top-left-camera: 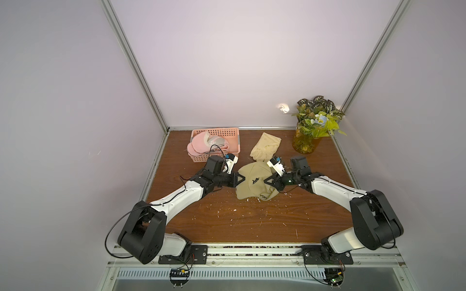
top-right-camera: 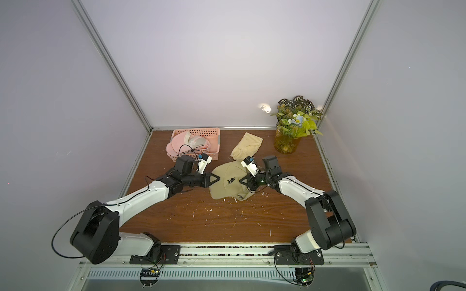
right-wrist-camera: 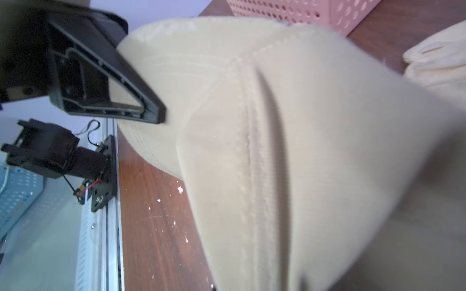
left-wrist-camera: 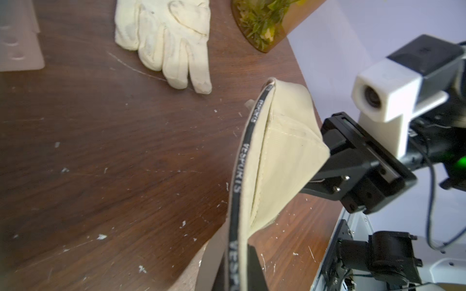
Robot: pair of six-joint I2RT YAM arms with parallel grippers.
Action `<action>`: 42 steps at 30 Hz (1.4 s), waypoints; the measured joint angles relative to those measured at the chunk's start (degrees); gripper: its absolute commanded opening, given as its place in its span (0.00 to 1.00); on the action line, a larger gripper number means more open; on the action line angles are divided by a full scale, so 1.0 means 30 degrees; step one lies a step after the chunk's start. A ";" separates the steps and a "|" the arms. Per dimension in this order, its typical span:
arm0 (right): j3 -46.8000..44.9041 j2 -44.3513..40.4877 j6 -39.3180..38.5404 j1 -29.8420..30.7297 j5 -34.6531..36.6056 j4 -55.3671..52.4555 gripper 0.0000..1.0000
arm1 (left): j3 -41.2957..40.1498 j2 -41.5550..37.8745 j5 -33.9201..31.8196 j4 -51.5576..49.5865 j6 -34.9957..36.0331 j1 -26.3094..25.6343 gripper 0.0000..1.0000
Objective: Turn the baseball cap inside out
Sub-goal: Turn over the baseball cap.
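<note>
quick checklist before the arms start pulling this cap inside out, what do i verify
1. Left gripper, jaws shut on the cap at its banded rim: ok.
2. Right gripper, jaws shut on crown fabric: ok.
3. Glove apart from the cap: ok.
4. Basket and vase away from the cap: ok.
5. Crown turned inside out: not ok, logo side faces up.
6. How much fabric the right jaws hold: cannot tell.

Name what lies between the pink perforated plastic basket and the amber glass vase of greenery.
A cream fabric glove lies flat, apart from the pink plastic basket and the amber glass vase; both top views show it.
</note>
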 measured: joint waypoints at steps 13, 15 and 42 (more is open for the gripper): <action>-0.1515 -0.3971 0.0386 0.0204 0.4634 0.1421 0.57 | -0.2448 -0.1027 -0.0146 0.2645 -0.4204 0.0801 0.00; -0.2688 -0.5173 -0.0488 0.1333 0.5406 0.2586 0.63 | -0.3315 -0.1464 -0.0291 0.4175 -0.6448 0.0801 0.00; -0.8065 -0.5610 -0.9624 0.9777 1.5438 1.4375 0.69 | -0.3133 -0.3869 -0.9435 0.7512 -2.4341 -0.4430 0.00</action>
